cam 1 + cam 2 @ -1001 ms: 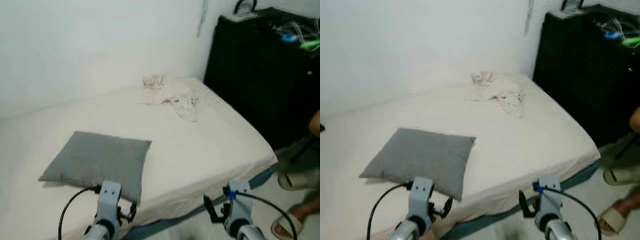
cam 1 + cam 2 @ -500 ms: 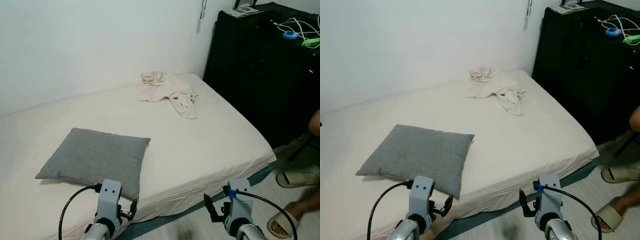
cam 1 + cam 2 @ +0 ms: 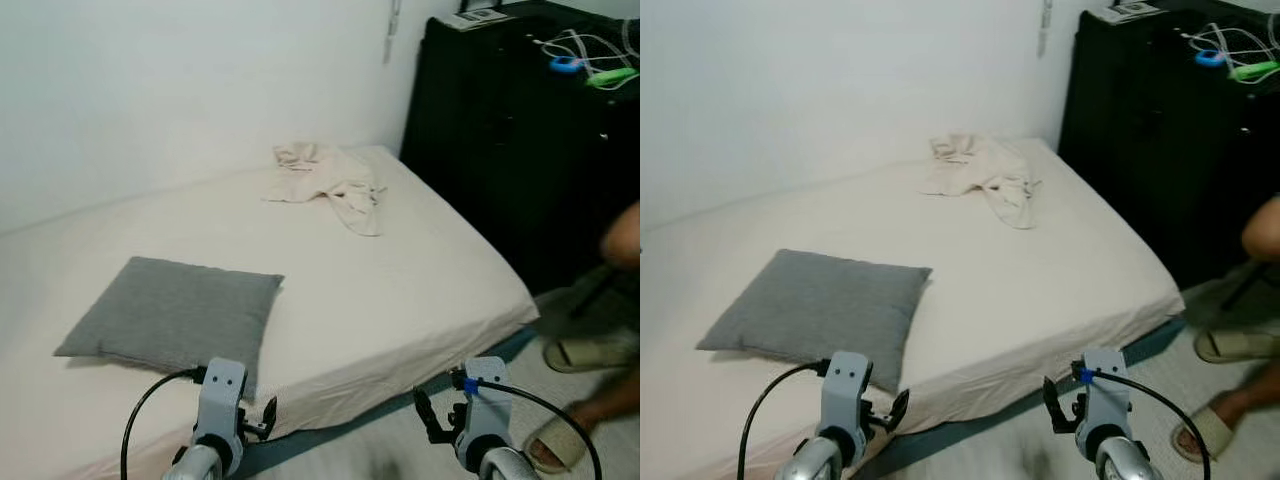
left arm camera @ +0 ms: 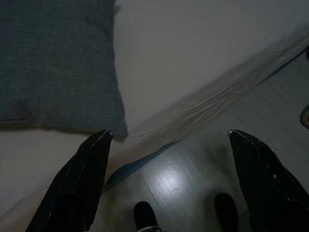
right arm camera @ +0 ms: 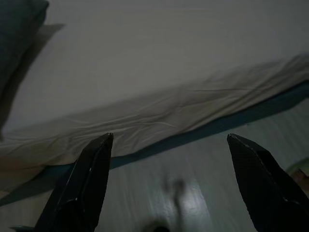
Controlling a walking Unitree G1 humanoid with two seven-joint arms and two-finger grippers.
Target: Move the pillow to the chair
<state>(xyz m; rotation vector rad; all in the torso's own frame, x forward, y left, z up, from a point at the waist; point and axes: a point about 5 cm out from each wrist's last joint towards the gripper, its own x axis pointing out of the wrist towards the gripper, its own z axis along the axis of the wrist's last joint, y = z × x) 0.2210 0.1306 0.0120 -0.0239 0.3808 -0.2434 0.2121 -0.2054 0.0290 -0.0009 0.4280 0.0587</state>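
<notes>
A grey square pillow (image 3: 170, 315) lies flat on the cream bed (image 3: 400, 280), near its front left edge. My left gripper (image 4: 169, 181) is open and held low in front of the bed, just short of the pillow's (image 4: 53, 63) near corner. Its fingers (image 4: 79, 181) are spread wide over the bed edge and floor. My right gripper (image 5: 169, 183) is also open, off to the right over the floor by the bed's side, with nothing between its fingers (image 5: 258, 181). Both wrists (image 3: 222, 415) (image 3: 478, 410) show at the bottom of the head view.
A crumpled beige cloth (image 3: 330, 185) lies at the bed's far end. A tall black cabinet (image 3: 520, 140) with cables on top stands to the right. A person's knee (image 3: 622, 235) and sandalled feet (image 3: 585, 352) are on the floor at right. White wall behind.
The whole view has shifted a little to the left and sharpened, so the camera moved. The grippers keep the same open pose. The person's foot has shifted slightly.
</notes>
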